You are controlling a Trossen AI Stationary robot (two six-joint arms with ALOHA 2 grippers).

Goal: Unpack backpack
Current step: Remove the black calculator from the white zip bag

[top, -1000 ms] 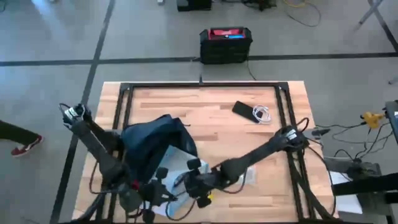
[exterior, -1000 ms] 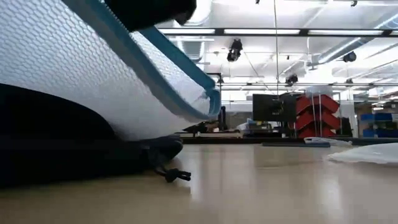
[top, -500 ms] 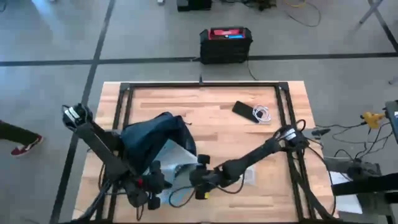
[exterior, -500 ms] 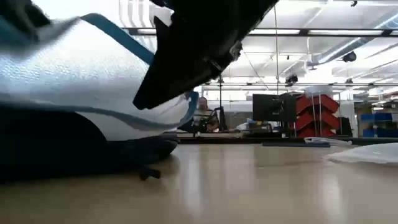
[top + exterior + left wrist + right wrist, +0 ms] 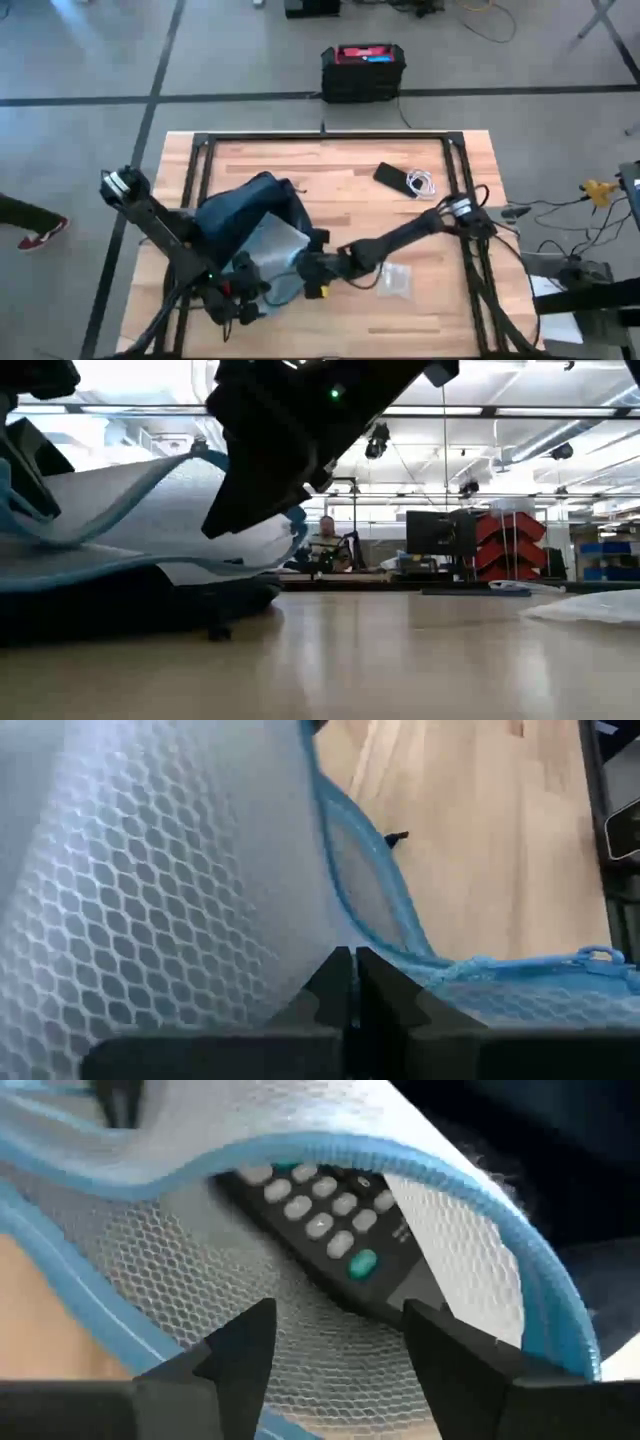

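The backpack [image 5: 240, 210] lies on the left half of the wooden desk [image 5: 350, 170], its open mouth toward the near edge, where a white mesh pouch with blue trim [image 5: 268, 255] spills out. The left gripper [image 5: 353, 982] sits at the pouch's near-left edge, its fingers pressed together, apparently pinching the mesh, though the fabric hides the exact contact. The right gripper [image 5: 335, 1345] is just beside the pouch on its right, fingers half open and facing the pouch's blue-edged opening. Inside the pouch lies a black remote control [image 5: 340, 1230] with pale buttons and one green one. A phone [image 5: 392, 178] with a coiled white cable [image 5: 421, 183] lies well apart, toward the far right.
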